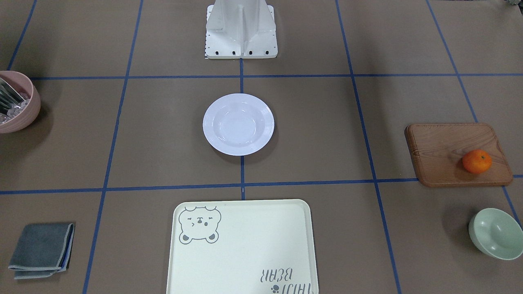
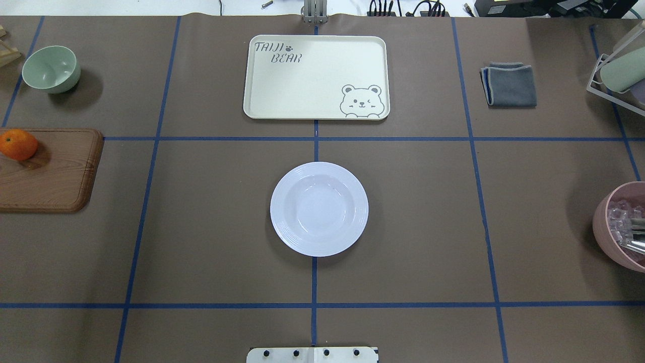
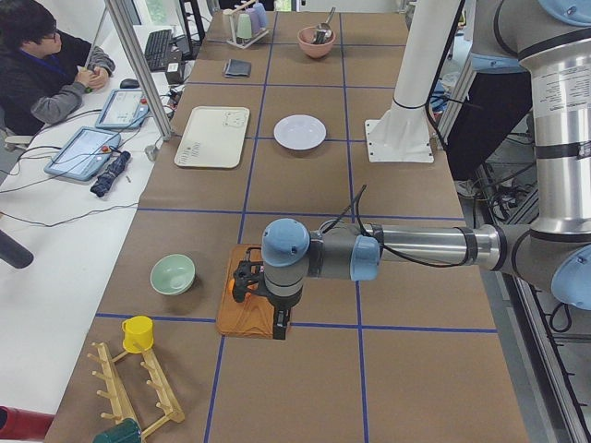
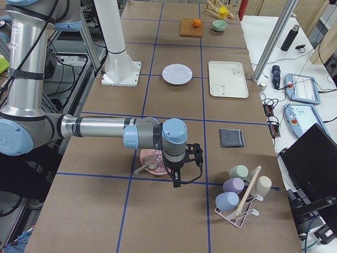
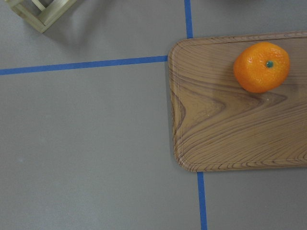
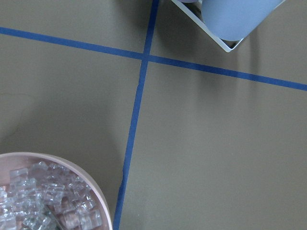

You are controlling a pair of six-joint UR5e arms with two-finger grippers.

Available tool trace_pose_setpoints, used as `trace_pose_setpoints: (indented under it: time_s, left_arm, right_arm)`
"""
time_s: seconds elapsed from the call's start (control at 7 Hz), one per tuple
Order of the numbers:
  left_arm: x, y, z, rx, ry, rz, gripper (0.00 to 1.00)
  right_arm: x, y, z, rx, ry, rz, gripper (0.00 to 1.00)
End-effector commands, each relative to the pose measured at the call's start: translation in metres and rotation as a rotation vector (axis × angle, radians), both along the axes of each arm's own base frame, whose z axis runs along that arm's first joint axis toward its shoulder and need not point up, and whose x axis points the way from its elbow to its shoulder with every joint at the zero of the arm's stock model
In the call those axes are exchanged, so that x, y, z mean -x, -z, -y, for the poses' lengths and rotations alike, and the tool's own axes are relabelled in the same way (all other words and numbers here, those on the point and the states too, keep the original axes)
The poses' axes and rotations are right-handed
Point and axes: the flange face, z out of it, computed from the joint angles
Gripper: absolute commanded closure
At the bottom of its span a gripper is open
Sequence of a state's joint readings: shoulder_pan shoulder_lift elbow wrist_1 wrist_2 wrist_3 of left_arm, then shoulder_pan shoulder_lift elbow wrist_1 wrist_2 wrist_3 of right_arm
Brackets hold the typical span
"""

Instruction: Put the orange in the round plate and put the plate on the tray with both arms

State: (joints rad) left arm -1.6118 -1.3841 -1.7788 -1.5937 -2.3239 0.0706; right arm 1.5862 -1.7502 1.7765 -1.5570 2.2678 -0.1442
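Observation:
The orange (image 1: 477,161) (image 2: 18,144) (image 5: 261,66) lies on a brown wooden board (image 1: 449,147), apart from the round plate (image 1: 238,124) (image 2: 319,208), which sits empty at the table's middle. The cream tray (image 1: 245,253) (image 2: 312,80) with its bear drawing lies just beyond the plate and holds nothing. Only the side views show the grippers. My left gripper (image 3: 280,325) hangs above the table beside the board. My right gripper (image 4: 176,182) hangs over the table beside a pink bowl. Both grippers are open.
A mint-green bowl (image 2: 51,68) stands beyond the board. A folded grey cloth (image 2: 510,84) lies right of the tray. The pink bowl (image 2: 622,224) holds clear pieces and a utensil, with a cup rack (image 4: 239,197) near it. A person (image 3: 42,65) sits at a side desk.

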Motion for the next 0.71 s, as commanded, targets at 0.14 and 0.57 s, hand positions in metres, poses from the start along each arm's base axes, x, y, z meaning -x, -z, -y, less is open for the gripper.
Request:
trace_pose_setpoints:
  time_s: [0.14, 0.57]
  left_arm:
    - [0.000, 0.001, -0.001, -0.006, -0.001, 0.000, 0.01]
    - [0.001, 0.019, 0.010, -0.116, 0.003, 0.015, 0.01]
  right_arm:
    - [0.000, -0.001, 0.000, 0.002, 0.000, 0.001, 0.00]
    - [0.004, 0.036, 0.010, -0.074, 0.011, 0.002, 0.00]
